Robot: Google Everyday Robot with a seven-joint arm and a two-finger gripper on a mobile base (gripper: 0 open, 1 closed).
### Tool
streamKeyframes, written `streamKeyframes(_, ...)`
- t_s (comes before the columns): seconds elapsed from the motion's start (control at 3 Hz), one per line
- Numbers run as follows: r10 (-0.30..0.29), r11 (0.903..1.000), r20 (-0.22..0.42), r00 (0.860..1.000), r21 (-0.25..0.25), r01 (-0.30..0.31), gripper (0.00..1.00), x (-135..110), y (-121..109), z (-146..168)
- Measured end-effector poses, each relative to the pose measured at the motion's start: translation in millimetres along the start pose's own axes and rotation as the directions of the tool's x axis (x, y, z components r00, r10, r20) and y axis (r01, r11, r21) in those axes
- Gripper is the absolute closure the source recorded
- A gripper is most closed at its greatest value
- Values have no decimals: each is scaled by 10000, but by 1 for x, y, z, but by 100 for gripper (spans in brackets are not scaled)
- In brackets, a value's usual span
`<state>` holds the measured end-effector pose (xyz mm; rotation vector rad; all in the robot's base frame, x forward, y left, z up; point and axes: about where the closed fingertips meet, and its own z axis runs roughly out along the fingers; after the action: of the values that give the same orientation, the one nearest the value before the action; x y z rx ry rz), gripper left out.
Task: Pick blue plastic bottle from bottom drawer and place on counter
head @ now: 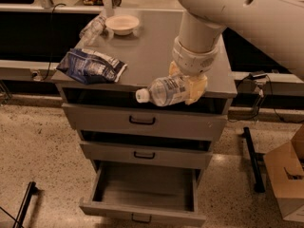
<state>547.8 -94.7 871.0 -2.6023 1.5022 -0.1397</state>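
Observation:
My gripper (pixel 186 88), with yellowish fingers, is shut on the blue plastic bottle (pixel 164 91). The bottle lies sideways, white cap pointing left, held over the counter's (pixel 152 51) front edge, right of the middle. The big white arm comes down from the upper right. The bottom drawer (pixel 145 189) stands pulled open below, and its tray looks empty.
On the counter lie a dark blue foil snack bag (pixel 91 66) at the front left, a plain clear bottle (pixel 93 28) and a white bowl (pixel 122 24) at the back left. The two upper drawers are slightly open. A cardboard box (pixel 287 182) stands on the floor at right.

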Motion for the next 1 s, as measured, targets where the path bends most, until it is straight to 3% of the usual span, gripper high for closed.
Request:
streamKeyframes(0.33,1195,9928,1428,9825,-169,-1183,100,-14,13,33)
streamKeyframes(0.67,2880,9576,2200,9320,-720,-2789,100,-27,35,84)
streamKeyframes(1.0,2880,9576,2200,9320,-720,-2789,100,-27,35,84)
